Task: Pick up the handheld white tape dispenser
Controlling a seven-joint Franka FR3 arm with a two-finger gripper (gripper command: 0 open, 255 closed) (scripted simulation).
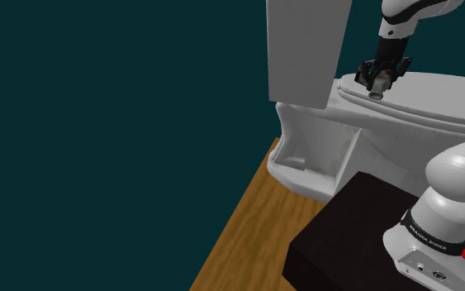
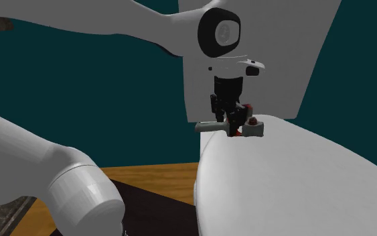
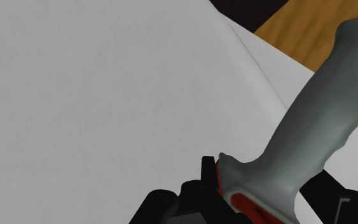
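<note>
The tape dispenser (image 1: 376, 93) is grey with a red trim and lies on the closed white toilet lid (image 1: 441, 95), near its back edge. My black gripper (image 1: 381, 83) comes down on it from above and is shut on its body. In the second exterior view the dispenser (image 2: 254, 129) sticks out on both sides of the gripper (image 2: 234, 129), low on the lid (image 2: 280, 181). In the wrist view the long grey handle (image 3: 317, 121) reaches away from the gripper (image 3: 258, 205), and the red-trimmed end sits clasped between the black fingers (image 3: 170, 207).
A tall white slab (image 1: 305, 50) stands upright just behind the lid, close to the gripper. The toilet's base (image 1: 321, 157) rests on a wooden floor (image 1: 247, 231). My dark stand (image 1: 346, 236) is in front of it. A teal wall (image 1: 98, 124) lies behind.
</note>
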